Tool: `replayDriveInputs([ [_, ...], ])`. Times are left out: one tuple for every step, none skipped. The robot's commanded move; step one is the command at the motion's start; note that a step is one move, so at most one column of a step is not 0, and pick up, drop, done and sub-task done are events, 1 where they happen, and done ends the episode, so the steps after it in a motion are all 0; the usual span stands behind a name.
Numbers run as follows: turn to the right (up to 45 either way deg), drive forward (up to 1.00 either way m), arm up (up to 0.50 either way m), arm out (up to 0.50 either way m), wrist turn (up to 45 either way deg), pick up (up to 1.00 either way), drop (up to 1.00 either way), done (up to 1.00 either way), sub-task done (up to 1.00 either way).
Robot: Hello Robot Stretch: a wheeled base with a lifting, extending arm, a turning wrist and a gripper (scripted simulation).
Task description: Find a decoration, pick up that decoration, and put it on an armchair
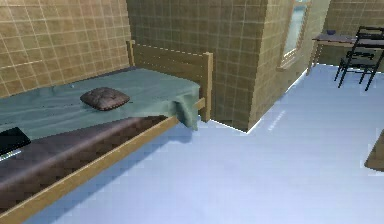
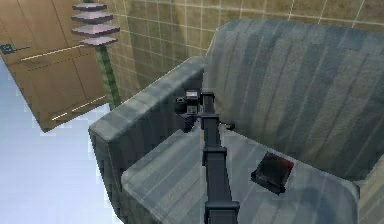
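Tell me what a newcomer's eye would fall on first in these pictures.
The big grey striped armchair in the arm side view, with the robot's dark arm crossing its seat, the gripper at its far end, and a small dark boxy thing lying on the seat right of the arm. In the forward view, the wooden bed by the tiled wall stands out, a brownish cushion on its green blanket.

Soft, even light fills both views; the pale floor (image 1: pixel 290 150) gleams near the window (image 1: pixel 294 35), shadowed under the bed (image 1: pixel 170 62).
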Motion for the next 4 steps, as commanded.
replayDriveInputs([
  [0.0, 0.0, -0.32, 0.0, 0.0, 0.0, 0.0, 0.0, 0.0],
  [0.0, 0.0, 0.0, 0.0, 0.0, 0.0, 1.0, 0.0, 0.0],
  [0.0, 0.0, 0.1, 0.0, 0.0, 0.0, 0.0, 0.0, 0.0],
  [0.0, 0.0, 0.0, -0.08, 0.0, 0.0, 0.0, 0.0, 0.0],
])
